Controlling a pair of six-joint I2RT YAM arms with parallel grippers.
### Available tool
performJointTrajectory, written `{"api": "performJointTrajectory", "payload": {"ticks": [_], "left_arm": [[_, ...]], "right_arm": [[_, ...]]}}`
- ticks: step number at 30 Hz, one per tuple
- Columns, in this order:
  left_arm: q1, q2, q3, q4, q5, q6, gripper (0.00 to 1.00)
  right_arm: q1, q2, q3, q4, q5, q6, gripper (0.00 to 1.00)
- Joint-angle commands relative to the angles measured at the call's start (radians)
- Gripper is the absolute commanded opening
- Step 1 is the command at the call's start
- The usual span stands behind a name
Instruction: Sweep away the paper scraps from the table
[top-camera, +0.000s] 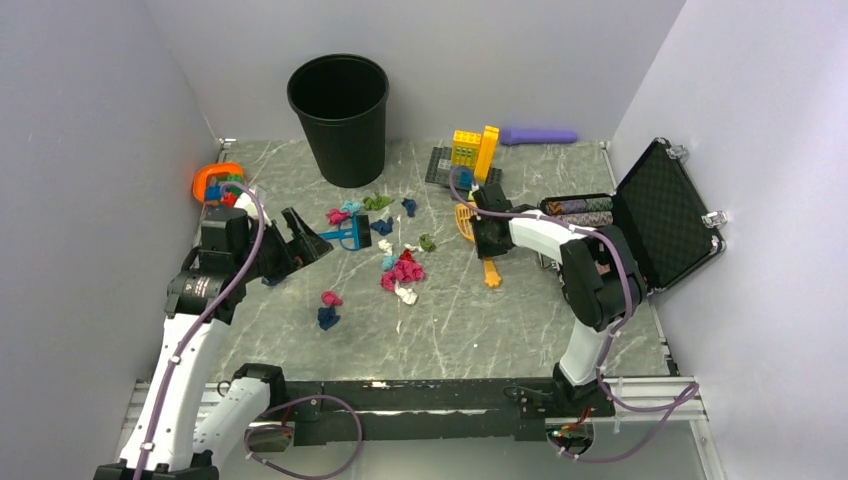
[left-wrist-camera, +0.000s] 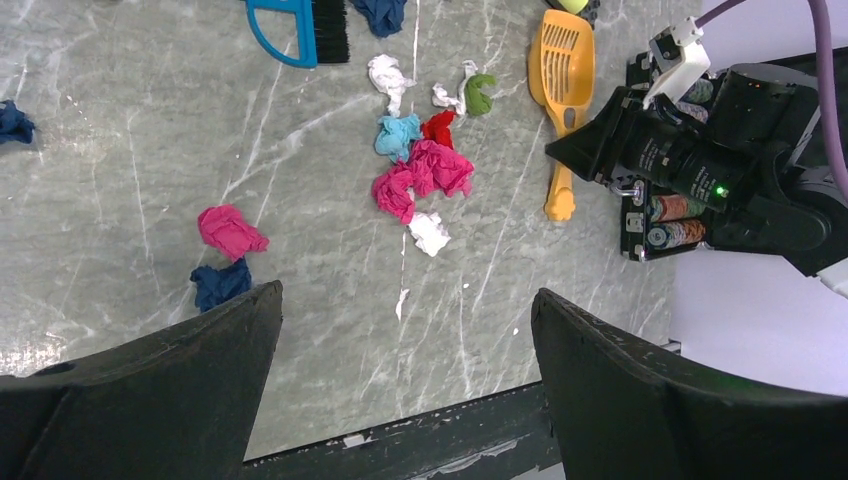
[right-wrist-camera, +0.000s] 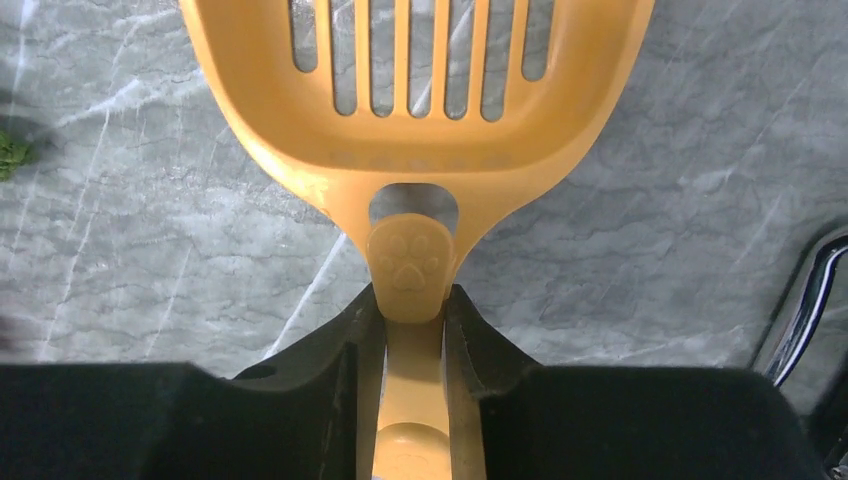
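The right hand was seen from above, lowered over the handle of an orange scoop on the table. The left hand was held wide open and empty just beside a blue brush. The paper scraps were scattered mid-table between the two hands. In the left wrist view, the scraps were spread beyond the parted fingers. In the right wrist view, the scoop's handle was clamped between the fingers.

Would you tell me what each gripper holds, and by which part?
The right gripper clamps the orange scoop by its handle, close to the slotted end; the left gripper holds nothing.
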Motion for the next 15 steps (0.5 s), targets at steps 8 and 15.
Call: {"api": "performJointTrajectory", "payload": {"ticks": [8,15], "left_arm": [[-0.002,-0.061,0.065,-0.076,-0.057,0.09,0.98],[-0.004,-0.123,0.09,-0.157,-0.11,0.153,0.98]], "right_arm": [[0.134,-0.221,0.143,-0.145,0.049,0.19,0.17],[0.358,-0.083,0.421,-0.253,0.077,0.33,0.18]]}}
